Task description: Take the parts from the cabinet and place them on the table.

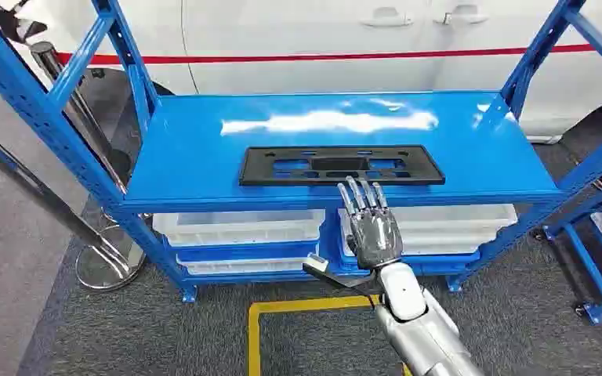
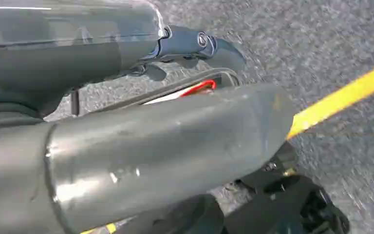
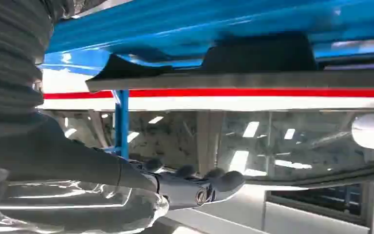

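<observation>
Nearest to us in the head view, our right arm comes up from below w/ the right hand (image 1: 372, 227) raised in front of the blue shelf unit (image 1: 180, 153), fingers straight, apart, pointing up toward the shelf edge; it holds nothing, so released. The right wrist view agrees: fingers (image 3: 209, 183) extended, nothing between them and the thumb. The left hand (image 2: 195, 46) shows in the left wrist view hanging over grey carpet (image 2: 321, 29) and a yellow floor line (image 2: 341, 100); one dark finger is clear but the rest is blurred or hidden, yet the hand is released. Nothing appears held there. Progress, as we judge it: early, approach stage, part not yet picked. The black flat part (image 1: 342, 165), a long frame-like plate w/ cutouts, lies flat on the top shelf, near its front edge, roughly centred. Our right fingertips sit just in front of the part's near edge, right of its centre, close but apparently not touching; the exact gap can't be read. Left to do: reach over the edge, grip the part, lift it off, carry it to the table. Lower down, white bins (image 1: 239, 227) sit on the lower shelves, contents not visible. Farthest back, a white car (image 1: 321, 31) w/ a red stripe.
</observation>
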